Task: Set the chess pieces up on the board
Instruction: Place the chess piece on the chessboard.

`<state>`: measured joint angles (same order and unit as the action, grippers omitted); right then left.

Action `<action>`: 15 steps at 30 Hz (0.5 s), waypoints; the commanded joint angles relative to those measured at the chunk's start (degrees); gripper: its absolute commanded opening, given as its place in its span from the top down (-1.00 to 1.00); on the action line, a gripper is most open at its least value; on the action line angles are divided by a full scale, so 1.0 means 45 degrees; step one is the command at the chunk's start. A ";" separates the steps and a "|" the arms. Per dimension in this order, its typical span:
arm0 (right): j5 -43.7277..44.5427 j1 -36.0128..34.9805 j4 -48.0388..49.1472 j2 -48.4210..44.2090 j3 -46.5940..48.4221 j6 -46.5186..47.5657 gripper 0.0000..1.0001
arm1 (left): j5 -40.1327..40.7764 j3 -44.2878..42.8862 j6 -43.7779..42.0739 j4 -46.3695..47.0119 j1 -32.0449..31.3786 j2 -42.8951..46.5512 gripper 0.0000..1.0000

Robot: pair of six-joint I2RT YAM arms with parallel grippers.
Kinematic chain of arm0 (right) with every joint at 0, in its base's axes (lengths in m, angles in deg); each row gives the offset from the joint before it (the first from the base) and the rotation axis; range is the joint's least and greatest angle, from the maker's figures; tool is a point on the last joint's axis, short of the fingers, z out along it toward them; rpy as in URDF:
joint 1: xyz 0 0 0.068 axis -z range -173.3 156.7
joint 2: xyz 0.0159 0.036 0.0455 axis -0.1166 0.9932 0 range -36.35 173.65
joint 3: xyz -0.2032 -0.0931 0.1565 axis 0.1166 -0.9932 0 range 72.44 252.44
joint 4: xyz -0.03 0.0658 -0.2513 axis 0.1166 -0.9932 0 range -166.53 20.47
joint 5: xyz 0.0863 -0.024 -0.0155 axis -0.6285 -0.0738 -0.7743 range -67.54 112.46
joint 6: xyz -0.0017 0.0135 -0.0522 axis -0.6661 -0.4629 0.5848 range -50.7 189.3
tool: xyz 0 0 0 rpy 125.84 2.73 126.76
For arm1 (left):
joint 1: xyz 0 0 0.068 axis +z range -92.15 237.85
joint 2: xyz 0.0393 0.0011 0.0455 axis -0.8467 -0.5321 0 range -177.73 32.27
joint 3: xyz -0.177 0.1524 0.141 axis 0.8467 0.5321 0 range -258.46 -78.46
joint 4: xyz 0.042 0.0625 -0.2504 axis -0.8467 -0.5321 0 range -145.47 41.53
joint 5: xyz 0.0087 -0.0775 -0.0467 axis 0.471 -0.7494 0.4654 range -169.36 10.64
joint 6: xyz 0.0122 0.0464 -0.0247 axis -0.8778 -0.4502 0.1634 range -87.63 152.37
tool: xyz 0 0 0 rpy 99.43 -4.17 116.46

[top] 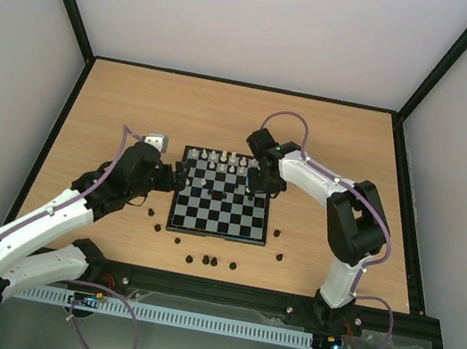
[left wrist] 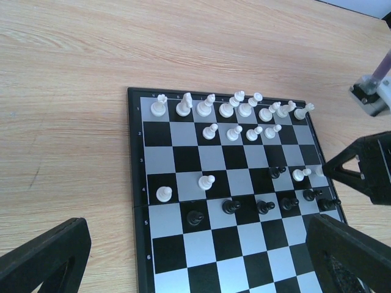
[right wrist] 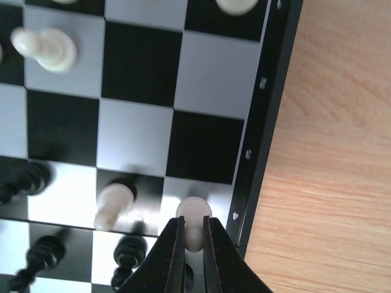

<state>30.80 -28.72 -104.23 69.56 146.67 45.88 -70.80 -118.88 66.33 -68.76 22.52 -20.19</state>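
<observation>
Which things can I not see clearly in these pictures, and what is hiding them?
- Right wrist: the right gripper partly hides the head of the white pawn; lifted or standing, unclear.
- Top external: loose black pieces on the table are too small to identify.
- Left wrist: near rows of the board are cut off by the bottom edge.

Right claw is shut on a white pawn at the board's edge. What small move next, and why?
Probably a straight lift. The right claw is pinched on the white pawn beside the board frame, with another white pawn and black pieces close alongside, so dragging sideways might topple them.
</observation>
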 commanded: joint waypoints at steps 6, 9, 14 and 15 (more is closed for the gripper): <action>0.0354 0.0415 -0.0951 0.0873 0.1583 0.0084 0.92 | -0.0035 0.0067 -0.0155 -0.0242 0.0062 0.0249 -0.99; 0.0335 0.0549 -0.1068 0.1120 0.2027 0.0131 0.92 | -0.0046 0.0077 -0.0160 -0.0235 0.0059 0.0253 -0.99; 0.0249 0.0739 -0.1186 0.1497 0.2493 0.0185 0.93 | -0.0094 0.0089 -0.0149 -0.0236 0.0062 0.0235 -0.99; 0.0221 0.0768 -0.1211 0.1579 0.2554 0.0185 0.93 | -0.0103 0.0081 -0.0154 -0.0231 0.0074 0.0244 -0.99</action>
<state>31.74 -25.86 -105.67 74.63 155.94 46.12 -70.85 -118.88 66.22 -69.05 22.52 -19.76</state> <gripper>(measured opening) 0.055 0.995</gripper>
